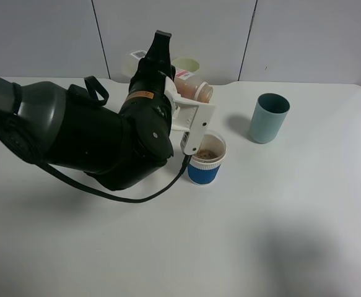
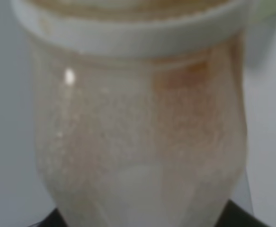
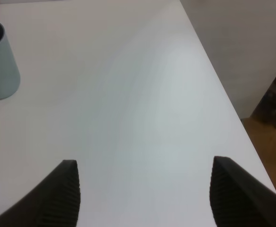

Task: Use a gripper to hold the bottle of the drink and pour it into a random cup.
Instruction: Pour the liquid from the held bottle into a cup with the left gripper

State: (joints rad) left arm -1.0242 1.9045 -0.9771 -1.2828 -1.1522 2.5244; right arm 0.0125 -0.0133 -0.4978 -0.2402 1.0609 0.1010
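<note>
We see a wide white table [image 1: 279,235] and, reaching across it, the bulky black left arm [image 1: 87,136]. Its black left gripper [image 1: 192,111] is clamped on the small clear plastic bottle with a pink label [image 1: 194,88]. The bottle is tipped nearly flat, mouth pointing right. The right gripper [image 3: 145,198] hovers over the table, black ribbed fingers [image 3: 62,198] spread wide, holding nothing. A teal tumbler [image 1: 269,117] stands well right of the bottle. Just below the bottle sits the short white paper cup with a blue ribbed sleeve [image 1: 206,162], brown drink inside.
</note>
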